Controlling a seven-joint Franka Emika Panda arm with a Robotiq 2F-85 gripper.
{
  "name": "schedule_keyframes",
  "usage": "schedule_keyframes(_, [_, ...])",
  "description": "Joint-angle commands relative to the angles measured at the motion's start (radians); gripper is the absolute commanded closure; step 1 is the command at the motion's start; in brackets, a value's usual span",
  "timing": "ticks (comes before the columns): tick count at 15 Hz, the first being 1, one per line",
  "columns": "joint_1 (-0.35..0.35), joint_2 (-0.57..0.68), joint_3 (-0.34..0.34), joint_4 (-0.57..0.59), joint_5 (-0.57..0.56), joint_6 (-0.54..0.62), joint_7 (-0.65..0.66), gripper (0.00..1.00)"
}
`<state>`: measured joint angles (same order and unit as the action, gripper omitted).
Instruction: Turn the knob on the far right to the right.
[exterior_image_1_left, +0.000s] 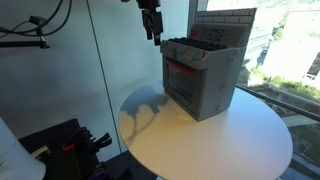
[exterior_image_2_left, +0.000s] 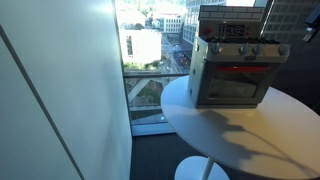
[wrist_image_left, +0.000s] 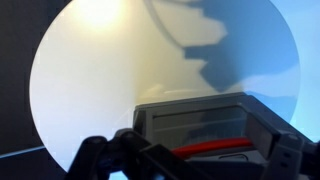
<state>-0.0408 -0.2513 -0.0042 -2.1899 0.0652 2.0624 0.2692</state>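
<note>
**Q:** Jaw state?
**A:** Fully open; the gripper (exterior_image_1_left: 153, 35) hangs free, holding nothing.
**Q:** Target?
**A:** We find the far-right knob (exterior_image_2_left: 282, 50) on the toy oven (exterior_image_1_left: 205, 75) front panel, toward four o'clock, lower down.

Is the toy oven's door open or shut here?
Shut. In both exterior views the door sits flush with the front of the oven, with the red handle at its top edge and no gap showing.
</note>
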Motion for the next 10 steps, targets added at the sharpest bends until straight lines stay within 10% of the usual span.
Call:
schedule_keyframes(1, [0.005, -0.034, 0.008, 0.029, -0.012, -0.086, -0.031, 0.00])
schedule_keyframes(10, [0.004, -0.053, 0.026, 0.036, -0.028, -0.147, -0.018, 0.00])
